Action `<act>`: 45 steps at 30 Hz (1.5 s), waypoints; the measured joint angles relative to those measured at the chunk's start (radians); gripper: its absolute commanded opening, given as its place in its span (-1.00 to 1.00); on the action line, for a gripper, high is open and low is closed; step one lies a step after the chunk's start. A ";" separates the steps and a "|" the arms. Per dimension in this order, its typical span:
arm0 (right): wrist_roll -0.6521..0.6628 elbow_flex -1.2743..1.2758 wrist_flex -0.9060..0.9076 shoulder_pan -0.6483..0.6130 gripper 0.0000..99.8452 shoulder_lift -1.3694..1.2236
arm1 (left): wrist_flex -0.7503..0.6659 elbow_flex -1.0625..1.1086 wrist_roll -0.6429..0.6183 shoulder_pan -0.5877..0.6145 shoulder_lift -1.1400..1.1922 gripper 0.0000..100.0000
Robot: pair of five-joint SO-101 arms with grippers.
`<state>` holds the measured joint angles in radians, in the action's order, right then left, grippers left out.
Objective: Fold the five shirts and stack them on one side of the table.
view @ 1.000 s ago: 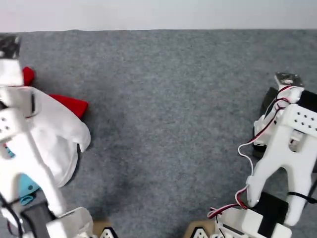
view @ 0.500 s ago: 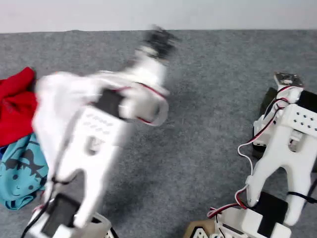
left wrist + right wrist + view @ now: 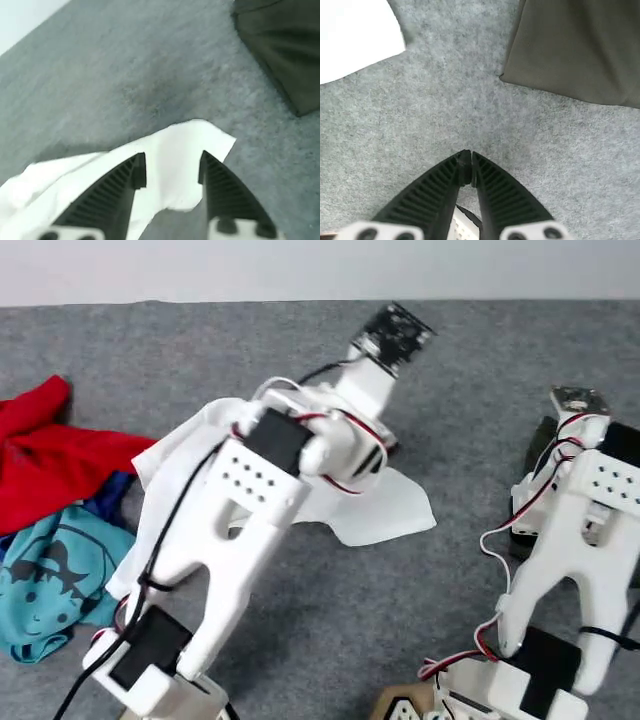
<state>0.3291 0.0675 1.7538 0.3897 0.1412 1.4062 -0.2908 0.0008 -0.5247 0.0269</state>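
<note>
While the left arm stretched out over the one white shirt (image 3: 385, 510) on the tabletop (image 3: 480, 390), the left pincer (image 3: 172, 160) hung open above it, holding nothing. Beside the white shirt, the right pincer (image 3: 471, 160) was shut and empty by one dark shirt (image 3: 575, 50). One red shirt (image 3: 50, 465) and one teal shirt (image 3: 50, 580) lay on its other side.

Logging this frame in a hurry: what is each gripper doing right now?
Left gripper: open, over the white shirt, gripping nothing.
Right gripper: shut, holding nothing.
</note>
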 measured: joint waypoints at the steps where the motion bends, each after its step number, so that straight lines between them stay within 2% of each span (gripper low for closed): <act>1: 0.000 0.000 0.000 -0.014 -0.79 0.000 | 0.032 -0.025 0.000 0.015 0.000 -0.63; 8: 0.000 0.000 -0.009 -0.232 -0.64 -0.002 | 0.302 -0.135 0.011 0.209 0.000 -0.64; 14: -0.112 0.000 -0.121 -0.377 -0.54 -0.153 | 0.322 -0.032 0.025 0.391 -0.029 -0.64; 20: -0.184 0.000 -0.215 -0.473 -0.53 -0.342 | 0.322 0.066 0.026 0.471 -0.080 -0.64; 25: -0.193 -0.084 -0.226 -0.522 -0.54 -0.459 | 0.324 0.100 0.026 0.506 -0.087 -0.64; 33: -0.193 -0.299 -0.235 -0.520 -0.54 -0.697 | 0.324 0.107 0.026 0.503 -0.091 -0.64; 41: -0.196 -0.382 -0.230 -0.526 -0.55 -0.836 | 0.324 0.107 0.026 0.505 -0.091 -0.64; 45: -0.196 -0.404 -0.226 -0.525 -0.80 -0.861 | 0.324 0.107 0.026 0.505 -0.091 -0.64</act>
<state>0.1327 -0.3360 1.5282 -0.1350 -0.7196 1.7300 -0.1834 0.0269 -0.0199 -0.0637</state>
